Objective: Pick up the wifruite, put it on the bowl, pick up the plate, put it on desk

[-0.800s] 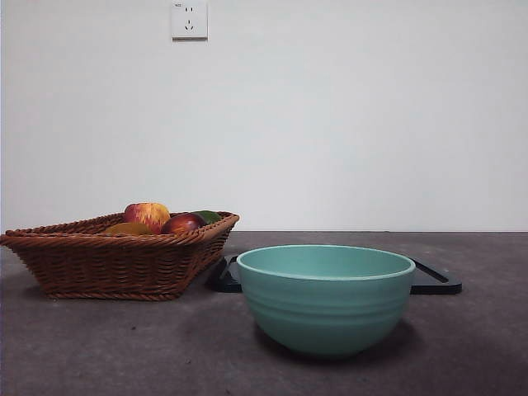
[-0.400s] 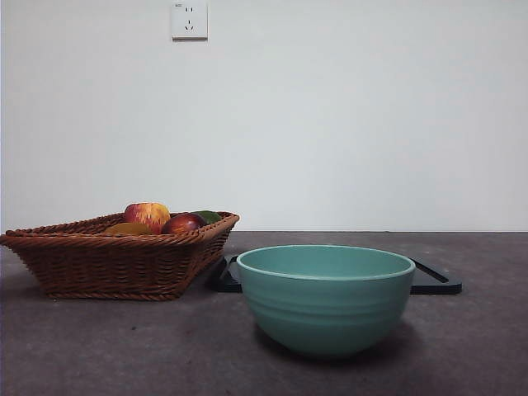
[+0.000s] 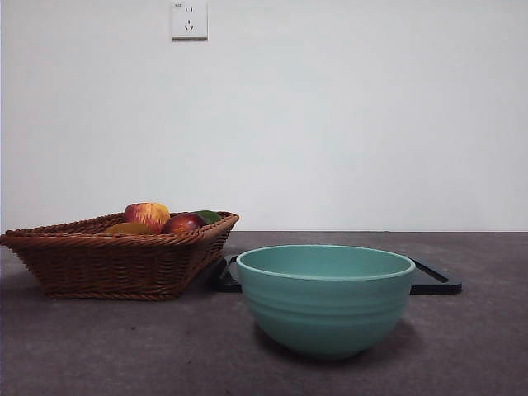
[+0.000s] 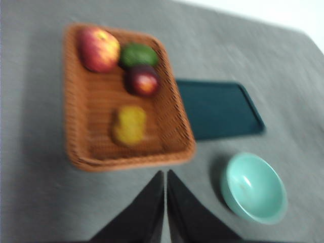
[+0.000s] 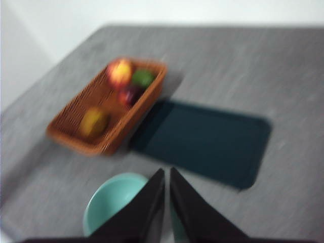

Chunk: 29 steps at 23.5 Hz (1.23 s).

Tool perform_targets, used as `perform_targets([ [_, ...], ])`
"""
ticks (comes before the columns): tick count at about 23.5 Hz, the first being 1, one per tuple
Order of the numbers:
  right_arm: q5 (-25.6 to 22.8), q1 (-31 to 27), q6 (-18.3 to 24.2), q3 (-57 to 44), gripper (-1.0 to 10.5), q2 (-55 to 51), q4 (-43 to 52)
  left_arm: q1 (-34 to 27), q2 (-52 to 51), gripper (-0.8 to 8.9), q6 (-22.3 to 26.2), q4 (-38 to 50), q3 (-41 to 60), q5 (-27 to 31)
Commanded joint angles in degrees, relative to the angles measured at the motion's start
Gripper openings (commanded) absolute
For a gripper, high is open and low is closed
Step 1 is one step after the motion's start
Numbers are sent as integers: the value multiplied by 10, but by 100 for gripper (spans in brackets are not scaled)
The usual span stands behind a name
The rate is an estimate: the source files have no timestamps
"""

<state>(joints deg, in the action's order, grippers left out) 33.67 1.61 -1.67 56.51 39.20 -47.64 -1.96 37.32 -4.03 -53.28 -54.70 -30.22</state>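
Wifruite [image 4: 129, 125] lying alone in a wicker basket [image 4: 81, 131], at the end nearest the left hand [image 4: 165, 174]; brownish-yellow oval, long axis apparently along the basket's length, blurred in both wrist views. In the front view only its top [image 3: 128, 228] visible above the basket rim [image 3: 107, 239]. At the basket's far end, a red-yellow apple [image 4: 98, 48], a green fruit [image 4: 138, 54] and a dark red fruit [image 4: 144, 82], clustered close together. Just beside the basket, a flat dark tray [image 4: 217, 109] lying on the bench [image 4: 35, 202], its short side parallel to the basket. Teal ribbed bowl [image 3: 325, 298] upright on the bench, in front of the tray and near the basket's corner, empty as seen from the left wrist [image 4: 253, 188]. Left hand held high above the bench near the basket's short edge, jaws together with only a thin slit between them. Right hand [image 5: 167, 174] likewise raised, over the bowl [image 5: 114, 205] and the near edge of the tray [image 5: 207, 142], jaws together. Neither hand touching anything. White wall socket [image 3: 189, 20] behind.
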Motion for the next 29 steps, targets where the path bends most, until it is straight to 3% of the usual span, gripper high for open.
perform_targets([
  [1,15,26,35,20,9,26,-36,18,17,10,39,-23,-22,-5],
  [7,24,102,71,28,9,67,-95,66,31,10,64,-59,-28,-5],
  [12,23,150,73,28,9,80,-98,84,31,11,64,-59,-28,-5],
  [14,23,151,70,28,11,79,-98,84,31,78,63,-59,-28,-5],
  [15,23,151,67,28,30,79,-98,84,31,164,59,-59,-28,-5],
  [18,23,151,61,28,359,79,-98,84,31,455,44,-58,-28,-5],
  [29,23,151,53,28,374,79,-94,111,85,465,14,9,-32,8],
])
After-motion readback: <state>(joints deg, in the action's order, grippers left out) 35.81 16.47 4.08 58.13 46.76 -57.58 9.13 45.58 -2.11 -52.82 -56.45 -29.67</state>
